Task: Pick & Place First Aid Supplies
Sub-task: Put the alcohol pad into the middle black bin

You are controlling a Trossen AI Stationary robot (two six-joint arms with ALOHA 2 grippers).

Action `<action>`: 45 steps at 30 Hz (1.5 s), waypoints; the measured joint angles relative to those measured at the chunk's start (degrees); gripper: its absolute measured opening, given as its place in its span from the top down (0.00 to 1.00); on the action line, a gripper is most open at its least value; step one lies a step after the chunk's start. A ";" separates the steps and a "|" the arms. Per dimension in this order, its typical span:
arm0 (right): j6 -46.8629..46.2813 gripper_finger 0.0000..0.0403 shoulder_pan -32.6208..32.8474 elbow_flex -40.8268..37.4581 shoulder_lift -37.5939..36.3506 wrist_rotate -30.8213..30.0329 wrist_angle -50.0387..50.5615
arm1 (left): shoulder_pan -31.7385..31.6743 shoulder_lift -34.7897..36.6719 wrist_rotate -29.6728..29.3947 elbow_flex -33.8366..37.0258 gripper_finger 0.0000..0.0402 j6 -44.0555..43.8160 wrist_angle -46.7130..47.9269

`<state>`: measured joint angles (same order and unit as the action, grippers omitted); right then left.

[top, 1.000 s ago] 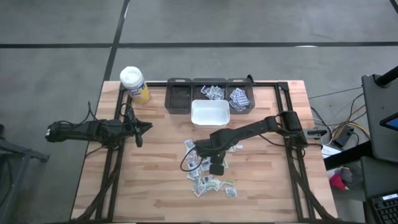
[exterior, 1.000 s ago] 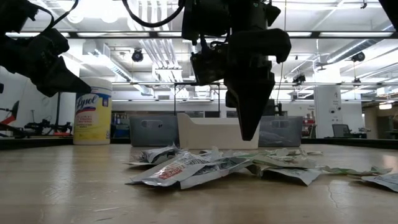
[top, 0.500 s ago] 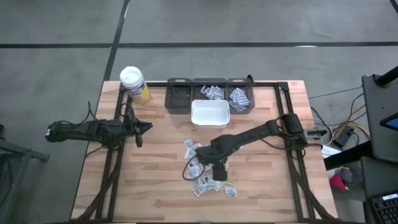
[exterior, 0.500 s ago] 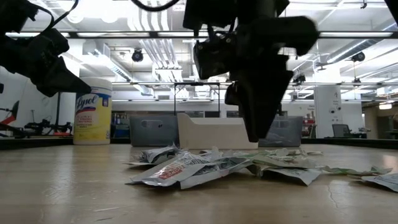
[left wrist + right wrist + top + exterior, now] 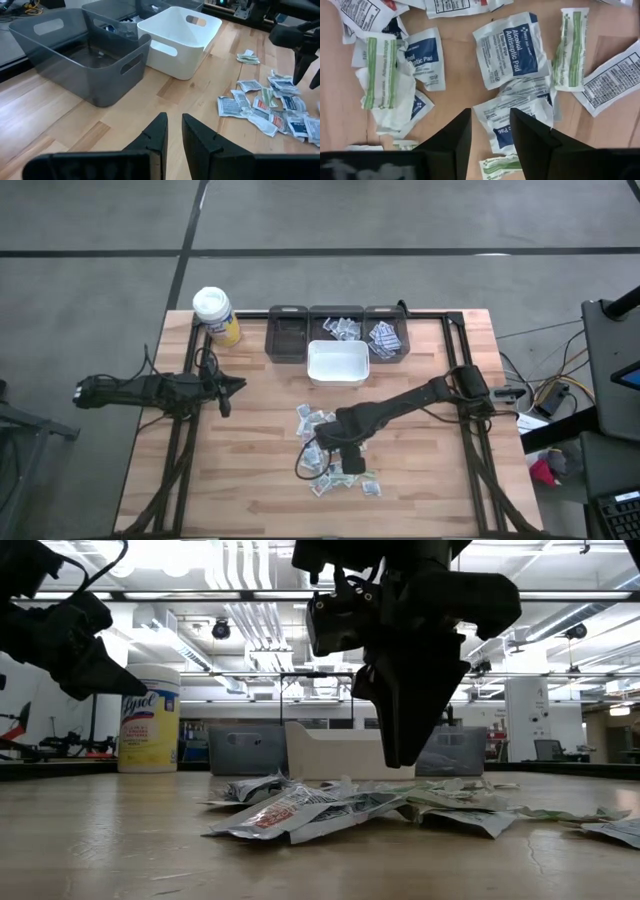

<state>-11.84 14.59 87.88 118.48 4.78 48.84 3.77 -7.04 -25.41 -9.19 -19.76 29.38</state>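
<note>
1. The table [image 5: 250,450] is pale wood planks with a dark metal frame along its edges.
2. The packets [image 5: 335,455] are small flat crinkled paper sachets, white-grey with blue, green or red print. They lie in a loose, partly overlapping heap on the wood, on the near side of the white bin [image 5: 338,362].
3. The right gripper [image 5: 490,131] hangs point-down just above the heap. Its 2 dark, tapered fingers stand apart with a clear gap and hold nothing; between them shows a wrinkled blue-printed packet lying on the table.
4. One packet in the right wrist view reads "Alcohol Antiseptic Pad" [image 5: 512,47]; long narrow ones carry a green stripe [image 5: 571,47].
5. The white bin is a smooth, rounded-corner plastic box with slot handles. Behind it stand 3 dark grey translucent bins [image 5: 288,335] in a row; the middle and right ones hold packets.
6. The left gripper [image 5: 174,132] waits well off to the left of the heap, above the table, its 2 dark wedge fingers a narrow slit apart and empty.
7. A yellow canister [image 5: 215,315] with a white ribbed lid stands at the far left corner.
</note>
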 joint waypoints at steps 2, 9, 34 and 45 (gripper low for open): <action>-0.02 0.67 0.16 0.00 0.00 0.16 0.02 | 0.00 -0.05 0.07 0.05 0.87 -0.05 -0.27; 0.04 0.65 1.11 -0.10 0.00 1.25 0.08 | 0.01 -0.05 0.07 0.09 0.87 0.06 -0.49; -6.96 0.80 1.25 -1.89 4.00 -4.94 0.00 | 0.00 -0.03 0.06 0.37 0.87 8.21 -2.94; -7.51 0.97 1.16 -1.99 4.17 -5.03 0.14 | 0.02 0.06 0.07 -0.33 0.87 9.71 -9.40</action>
<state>-19.35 15.75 85.89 122.65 -0.25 48.98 3.79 -6.98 -25.34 -9.53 -10.05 19.98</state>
